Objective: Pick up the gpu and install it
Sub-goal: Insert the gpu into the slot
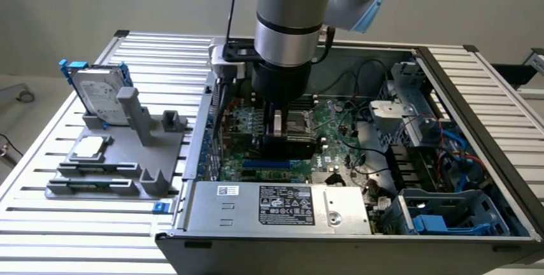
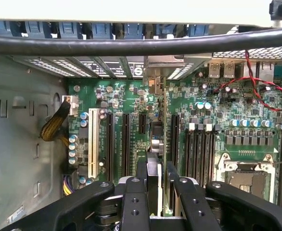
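Gripper [image 2: 156, 168] inside the computer case [image 1: 476, 116], over the motherboard [image 2: 121, 103].
The gpu [image 1: 286, 146], seen edge-on and mostly hidden between the jaws, is clamped narrowly, just above the slots [image 2: 125, 139].

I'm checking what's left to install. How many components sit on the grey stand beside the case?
2. The hard drive stands upright at the grey stand's far end; the small silver chip lies flat near its middle. Its posts could hide something small.
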`<action>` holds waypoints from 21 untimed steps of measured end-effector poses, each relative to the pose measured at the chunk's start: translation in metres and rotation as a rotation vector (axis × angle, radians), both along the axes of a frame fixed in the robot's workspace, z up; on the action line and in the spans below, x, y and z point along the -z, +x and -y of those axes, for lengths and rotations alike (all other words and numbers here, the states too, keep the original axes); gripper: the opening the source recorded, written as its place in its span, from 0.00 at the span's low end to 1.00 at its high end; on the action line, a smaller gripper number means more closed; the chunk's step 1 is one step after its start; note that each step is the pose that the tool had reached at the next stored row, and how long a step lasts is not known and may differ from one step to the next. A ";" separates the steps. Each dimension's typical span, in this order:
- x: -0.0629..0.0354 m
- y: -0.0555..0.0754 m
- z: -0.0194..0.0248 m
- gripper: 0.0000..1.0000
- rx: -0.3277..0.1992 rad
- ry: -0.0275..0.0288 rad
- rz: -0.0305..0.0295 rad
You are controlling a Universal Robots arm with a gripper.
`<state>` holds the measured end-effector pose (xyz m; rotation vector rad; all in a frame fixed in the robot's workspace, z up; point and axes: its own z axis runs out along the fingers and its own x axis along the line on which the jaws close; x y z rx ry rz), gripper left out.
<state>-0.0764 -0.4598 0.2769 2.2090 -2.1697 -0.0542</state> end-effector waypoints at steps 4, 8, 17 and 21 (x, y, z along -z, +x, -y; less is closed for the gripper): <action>0.0014 -0.001 0.0001 0.27 0.003 0.0004 -0.0015; 0.0037 -0.003 0.0001 0.27 0.010 0.0008 -0.0060; 0.0076 -0.003 0.0001 0.27 0.012 0.0037 -0.0110; 0.0096 -0.003 0.0001 0.27 0.014 0.0075 -0.0111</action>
